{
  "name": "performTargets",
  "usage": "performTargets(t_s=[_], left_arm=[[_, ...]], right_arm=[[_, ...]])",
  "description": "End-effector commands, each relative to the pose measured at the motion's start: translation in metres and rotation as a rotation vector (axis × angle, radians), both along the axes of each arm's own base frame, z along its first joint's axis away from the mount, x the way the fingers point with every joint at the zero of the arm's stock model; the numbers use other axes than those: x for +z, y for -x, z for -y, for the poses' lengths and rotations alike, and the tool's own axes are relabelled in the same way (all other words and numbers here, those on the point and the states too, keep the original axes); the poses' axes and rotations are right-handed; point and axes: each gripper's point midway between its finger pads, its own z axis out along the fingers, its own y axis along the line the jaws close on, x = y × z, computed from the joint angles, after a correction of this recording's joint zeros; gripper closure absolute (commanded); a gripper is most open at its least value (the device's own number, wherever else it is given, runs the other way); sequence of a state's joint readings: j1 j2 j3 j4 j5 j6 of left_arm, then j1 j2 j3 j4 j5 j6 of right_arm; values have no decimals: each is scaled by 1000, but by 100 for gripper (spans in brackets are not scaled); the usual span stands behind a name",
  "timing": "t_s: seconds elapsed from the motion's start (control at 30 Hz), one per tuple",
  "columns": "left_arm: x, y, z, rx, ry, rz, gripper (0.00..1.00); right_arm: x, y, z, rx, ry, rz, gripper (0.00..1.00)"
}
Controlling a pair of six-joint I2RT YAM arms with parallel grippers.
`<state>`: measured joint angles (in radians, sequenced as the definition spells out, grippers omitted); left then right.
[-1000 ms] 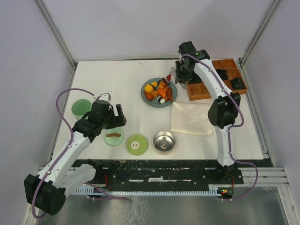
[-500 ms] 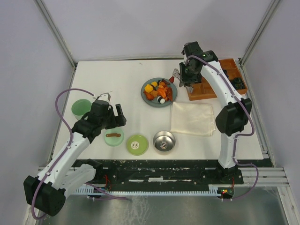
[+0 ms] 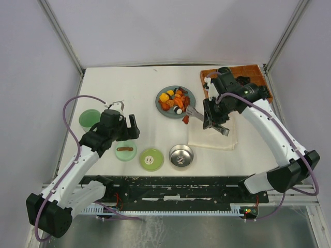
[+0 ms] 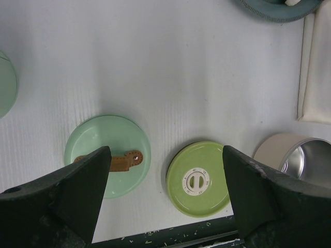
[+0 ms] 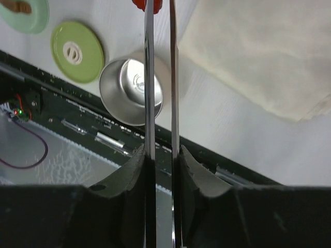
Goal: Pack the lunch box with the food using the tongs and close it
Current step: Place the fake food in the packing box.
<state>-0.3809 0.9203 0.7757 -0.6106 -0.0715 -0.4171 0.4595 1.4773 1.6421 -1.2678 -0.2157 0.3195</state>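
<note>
Being pinched only at the tips of the tongs (image 5: 149, 77), clamped by the narrow-set right gripper (image 5: 161, 155), the red food piece (image 3: 185, 119), just near of the plate (image 3: 158, 101) and far of the steel bowl (image 3: 172, 150), could be dropped short if squeezed loosely; the left gripper (image 4: 165, 178) is spread wide, empty.

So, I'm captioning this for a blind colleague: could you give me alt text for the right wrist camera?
The right gripper is shut on the silver tongs, whose two blades run up the picture to a red food piece at the top edge. Behind them lie the steel bowl and lime-green lid, with a cream cloth at the right.
</note>
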Motion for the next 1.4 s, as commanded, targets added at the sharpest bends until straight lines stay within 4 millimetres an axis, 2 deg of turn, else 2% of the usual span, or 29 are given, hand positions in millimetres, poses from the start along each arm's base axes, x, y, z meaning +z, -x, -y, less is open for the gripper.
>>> performTargets(t_s=[0.0,0.13,0.2,0.3,0.5,0.67,0.87,1.07,1.37], left_arm=[[25,-16,1,-32,-14,109,6],[25,-15,0,-27,-18,106,6],[26,-15,0,-26,-14,109,6],[26,-14,0,-23,-11,113,6],[26,-13,1,-26,-3,109,6],[24,-13,2,-28,-2,105,6],[23,-13,2,-29,-2,99,6],[20,-13,2,-32,-3,91,6],[18,-13,3,-35,-3,81,6]], right_arm=[[-7,51,-14,67,-74,-96,81],[-24,82,-19,107,-64,-164,81],[-35,92,-22,122,-56,-193,81],[-54,100,-26,130,-29,-238,81],[-77,110,-52,184,-26,-275,80],[-93,112,-61,205,-8,-314,79],[-98,113,-66,216,-12,-323,73],[-93,116,-73,224,-71,-317,63],[-83,119,-76,222,-131,-297,55]])
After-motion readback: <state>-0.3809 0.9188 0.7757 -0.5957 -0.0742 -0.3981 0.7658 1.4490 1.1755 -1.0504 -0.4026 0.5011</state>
